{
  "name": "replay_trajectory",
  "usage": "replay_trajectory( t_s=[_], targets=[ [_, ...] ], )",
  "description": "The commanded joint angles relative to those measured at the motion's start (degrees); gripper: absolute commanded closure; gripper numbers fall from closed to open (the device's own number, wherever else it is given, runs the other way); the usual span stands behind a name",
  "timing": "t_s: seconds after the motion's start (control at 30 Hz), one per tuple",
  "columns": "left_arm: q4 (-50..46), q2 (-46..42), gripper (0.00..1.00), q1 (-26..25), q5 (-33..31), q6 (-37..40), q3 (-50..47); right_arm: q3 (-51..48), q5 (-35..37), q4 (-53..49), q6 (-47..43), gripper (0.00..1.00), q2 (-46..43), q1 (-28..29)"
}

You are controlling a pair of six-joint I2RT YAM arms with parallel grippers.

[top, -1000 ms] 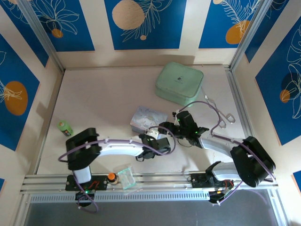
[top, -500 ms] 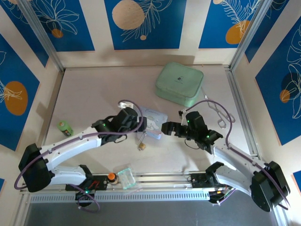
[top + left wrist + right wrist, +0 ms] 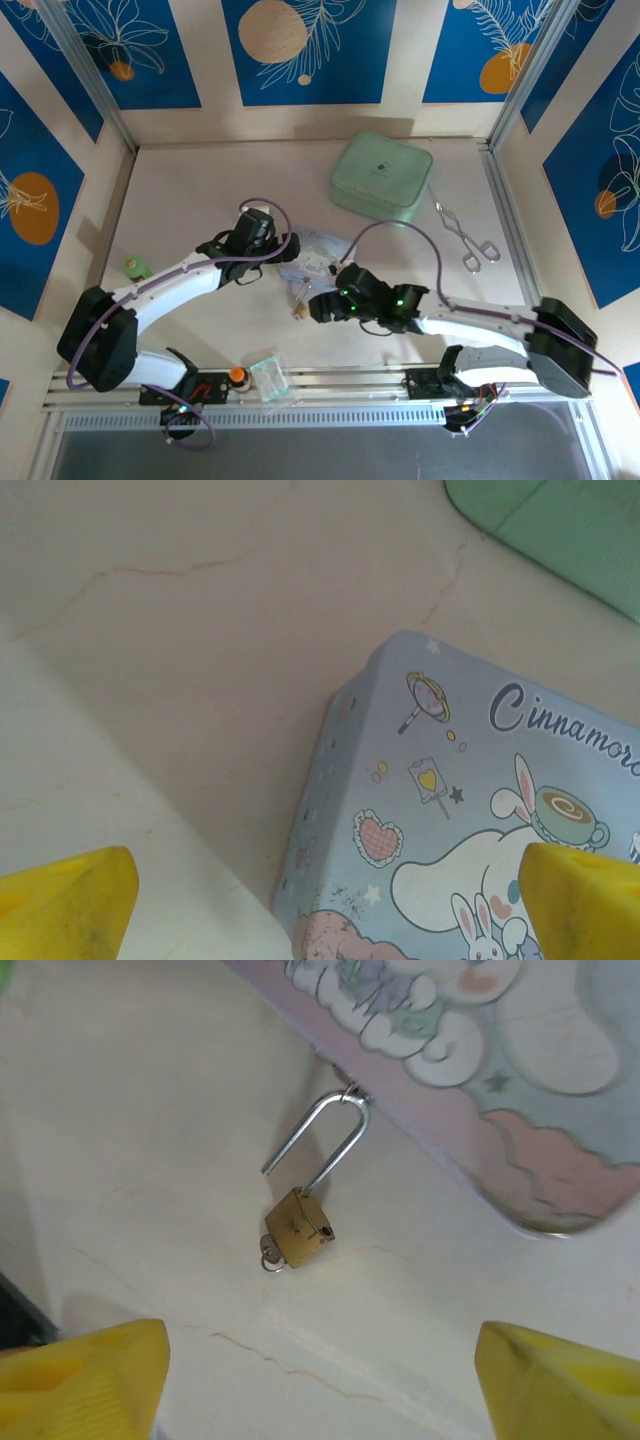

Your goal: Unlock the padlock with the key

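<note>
Table [image 3: 200, 200]: R wrist cam, padlock [image 3: 298, 1228] open.

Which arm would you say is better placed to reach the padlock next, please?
Right. The right gripper, open, frames the padlock dead ahead; the left gripper faces the cartoon tin instead.

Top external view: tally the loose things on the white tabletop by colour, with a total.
Green: 2 (mint square case, small green bottle)
Silver: 1 (scissor-like metal tongs)
Pale blue: 1 (cartoon tin)
Brass: 1 (small square padlock)
Total: 5
</note>
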Motion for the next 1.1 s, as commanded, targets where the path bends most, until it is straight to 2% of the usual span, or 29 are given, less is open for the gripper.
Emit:
replay_trajectory(
  t_s=[0.0,0.17,0.27,0.43,0.73,1.07],
  targets=[
    [2.92,0.07,0.03,0.34,2.65,-0.39,-0.64,4.42,2.1,3.34,-1.98,0.25,5.75,1.43],
    [1.32,-1.03,0.04,0.82,1.4,-0.93,-1.4,9.6,-1.2,4.72,-2.92,0.27,15.88,0.5],
    [1.3,-2.58,0.04,0.97,0.97,-1.19,-2.57,12.83,-0.24,3.35,-2.59,0.28,20.48,0.48],
    [2.1,-4.28,0.04,1.09,1.31,-1.65,-4.99,16.08,1.75,1.02,-1.53,0.37,26.01,0.75],
    [2.59,-7.05,0.04,1.12,0.39,-2.19,-6.88,17.85,5.57,-2.06,-1.32,0.48,30.25,2.03],
    [1.95,-7.77,0.04,1.13,-0.32,-1.65,-6.46,15.98,5.48,-3.72,1.39,0.61,30.75,3.58]
  ],
)
